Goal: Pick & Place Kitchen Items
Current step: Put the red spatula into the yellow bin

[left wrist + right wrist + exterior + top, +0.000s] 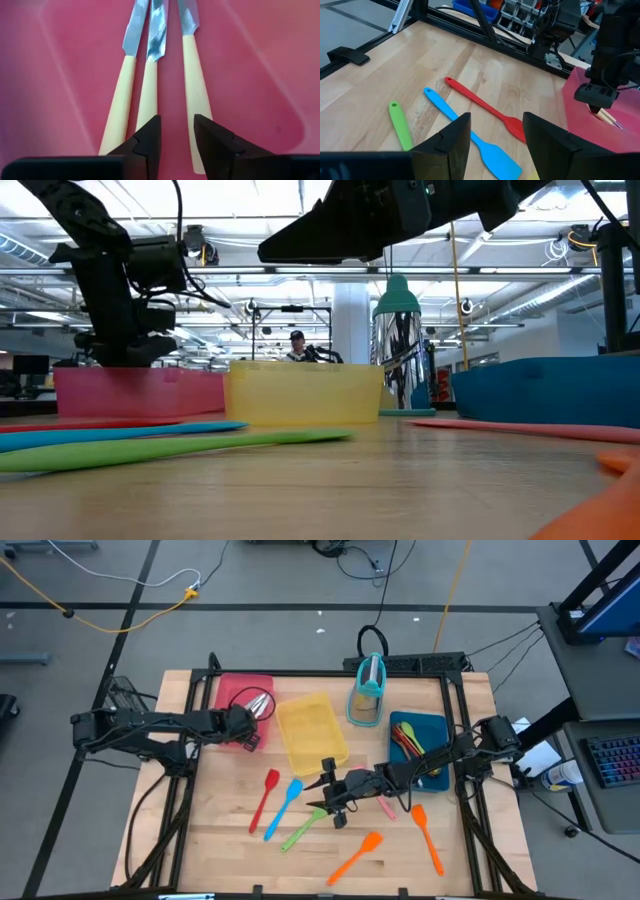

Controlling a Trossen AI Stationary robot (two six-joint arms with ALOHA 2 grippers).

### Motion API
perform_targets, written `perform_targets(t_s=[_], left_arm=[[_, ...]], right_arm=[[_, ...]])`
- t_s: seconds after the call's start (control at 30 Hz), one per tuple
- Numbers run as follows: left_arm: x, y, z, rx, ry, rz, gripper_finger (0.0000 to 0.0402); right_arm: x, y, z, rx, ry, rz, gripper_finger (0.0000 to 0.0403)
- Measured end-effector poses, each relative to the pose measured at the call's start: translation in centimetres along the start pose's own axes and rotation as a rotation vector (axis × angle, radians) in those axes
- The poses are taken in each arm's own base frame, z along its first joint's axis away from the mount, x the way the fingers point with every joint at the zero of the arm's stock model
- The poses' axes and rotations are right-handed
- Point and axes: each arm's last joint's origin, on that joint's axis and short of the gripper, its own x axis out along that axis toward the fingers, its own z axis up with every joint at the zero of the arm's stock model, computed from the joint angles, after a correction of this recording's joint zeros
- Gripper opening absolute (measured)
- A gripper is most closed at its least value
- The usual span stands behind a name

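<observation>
The left gripper (176,145), fingers parted and empty, sits over three cream-handled knives (150,95) in the red tray (228,692). The right gripper (496,142), fingers apart and empty, hovers above the surface (220,830) near the blue spatula (470,137), red spatula (482,106) and green spatula (400,125).

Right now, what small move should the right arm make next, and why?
Probably a short descent onto the blue spatula. The right gripper hangs open above the bare wood with nothing between its fingers, and the blue spatula lies almost under it, between the red spatula and the green utensil.
</observation>
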Motion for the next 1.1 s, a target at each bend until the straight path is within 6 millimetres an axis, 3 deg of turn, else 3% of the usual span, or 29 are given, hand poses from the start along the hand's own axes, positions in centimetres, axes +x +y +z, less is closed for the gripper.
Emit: perform_targets(t_s=[0.23, 0.47, 0.63, 0.83, 1.1], left_arm=[[-1.1, 0.2, 0.3, 0.028, -0.03, -0.029, 0.0124], [-4.6, 0.4, 2.2, -0.02, -0.193, -0.142, 0.0124], [-7.1, 0.0, 2.0, -0.027, -0.281, -0.301, 0.0124], [-9.2, -2.0, 0.8, 0.064, -0.35, -0.471, 0.0124], [-11.2, -6.2, -1.8, 0.23, -0.41, -0.667, 0.0124]], right_arm=[[0.0, 0.0, 0.0, 0.0, 0.0, 0.0, 0.0174], [0.0, 0.0, 0.0, 0.0, 0.0, 0.0, 0.0173], [0.0, 0.0, 0.0, 0.0, 0.0, 0.0, 0.0175], [0.0, 0.0, 0.0, 0.0, -0.001, 0.0, 0.0172], [0.0, 0.0, 0.0, 0.0, -0.001, 0.001, 0.0171]])
